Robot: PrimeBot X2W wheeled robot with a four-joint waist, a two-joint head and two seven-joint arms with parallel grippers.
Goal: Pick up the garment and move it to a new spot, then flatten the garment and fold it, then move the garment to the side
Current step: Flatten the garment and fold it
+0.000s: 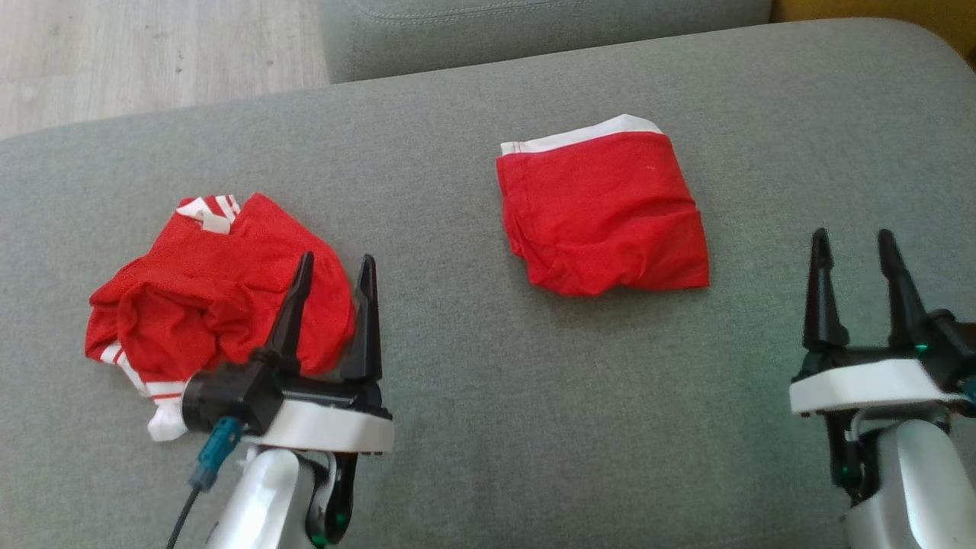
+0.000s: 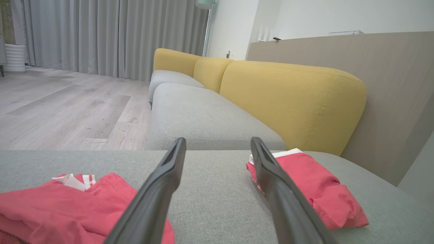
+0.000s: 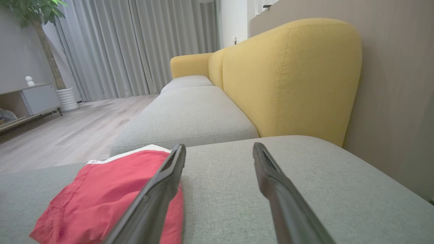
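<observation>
Both claws spread and empty, folded piece lying free, crumpled piece waiting.

Nearest, at lower left of the head view, the left claw [image 1: 338, 259] is hovering with fingers wide apart and pinching nothing, its tips lying over the near-right edge of the crumpled red garment [image 1: 206, 290]. At lower right, the right claw [image 1: 852, 235] is also standing spread and empty, apart from the folded red garment [image 1: 602, 217]. That piece is lying flat just right of centre, its white waistband on the far edge. Both pieces are resting on the grey sofa cushion [image 1: 457, 381], with the wood floor [image 1: 152, 53] showing at upper left beyond it. Judging from this, the fold is looking finished and the folded piece is coming up for pick-up. That is calling for the right claw moving in to the folded cloth and closing on its thick right edge, not a single thin layer.
</observation>
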